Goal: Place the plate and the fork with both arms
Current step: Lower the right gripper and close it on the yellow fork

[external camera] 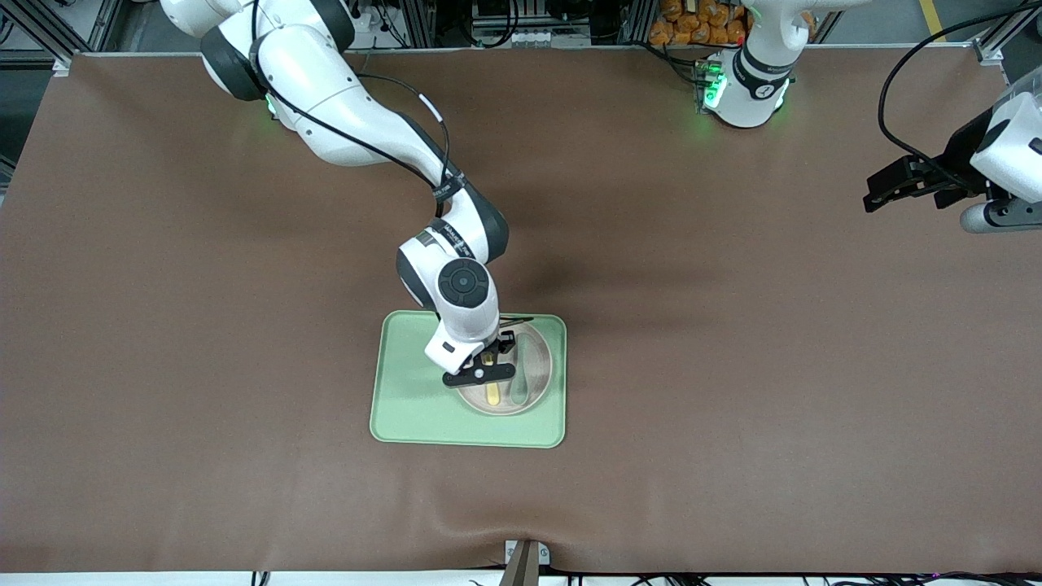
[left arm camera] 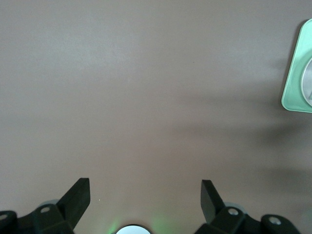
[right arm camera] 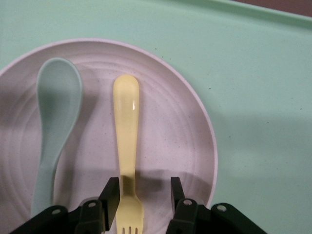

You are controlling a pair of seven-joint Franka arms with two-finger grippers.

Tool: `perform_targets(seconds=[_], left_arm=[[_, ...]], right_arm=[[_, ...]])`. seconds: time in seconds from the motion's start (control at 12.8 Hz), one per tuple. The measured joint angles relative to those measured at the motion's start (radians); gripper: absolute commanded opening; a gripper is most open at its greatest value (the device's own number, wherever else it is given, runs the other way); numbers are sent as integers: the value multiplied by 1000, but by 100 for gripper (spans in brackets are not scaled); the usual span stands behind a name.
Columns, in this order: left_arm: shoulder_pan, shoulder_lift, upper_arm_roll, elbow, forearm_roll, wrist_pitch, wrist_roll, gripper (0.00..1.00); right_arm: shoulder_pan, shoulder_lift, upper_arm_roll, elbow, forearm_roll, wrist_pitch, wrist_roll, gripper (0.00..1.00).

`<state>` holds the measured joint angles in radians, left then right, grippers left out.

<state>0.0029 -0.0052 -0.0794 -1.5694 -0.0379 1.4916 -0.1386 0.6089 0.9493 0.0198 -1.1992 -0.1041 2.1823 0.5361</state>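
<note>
The off-white plate [external camera: 539, 382] sits on the light green tray [external camera: 415, 391], at the side of it toward the left arm's end. The pale yellow fork [external camera: 493, 394] lies in the plate beside a grey-green spoon [external camera: 521, 366]. My right gripper [external camera: 487, 358] is low over the plate. In the right wrist view the right gripper [right arm camera: 143, 195] is open, its fingers on either side of the fork [right arm camera: 126, 126] near the tines, above the plate [right arm camera: 170, 126]. My left gripper [external camera: 879, 195] waits open in the air at the left arm's end of the table, and it is empty in its own view [left arm camera: 145, 195].
The spoon [right arm camera: 56, 107] lies parallel to the fork in the plate. The tray's rim [right arm camera: 253, 73] surrounds the plate. A corner of the tray [left arm camera: 295, 83] shows in the left wrist view. Brown mat [external camera: 733, 366] covers the table.
</note>
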Motion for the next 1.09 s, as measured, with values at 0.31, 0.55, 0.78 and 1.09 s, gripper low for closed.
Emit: perform_targets(seconds=[0.31,0.55,0.78,1.09], left_arm=[[0,0,0,0,0,0,0,100],[0,0,0,0,0,0,0,100],[0,0,0,0,0,0,0,100],[0,0,-1,-2,0,0,0,100]], right_arm=[[1,0,1,2,0,1,0,46],[1,2,1,3,0,6,0,46],[1,10,2,3,0,38,0,40],[3,27,3,3,0,60,0,16]])
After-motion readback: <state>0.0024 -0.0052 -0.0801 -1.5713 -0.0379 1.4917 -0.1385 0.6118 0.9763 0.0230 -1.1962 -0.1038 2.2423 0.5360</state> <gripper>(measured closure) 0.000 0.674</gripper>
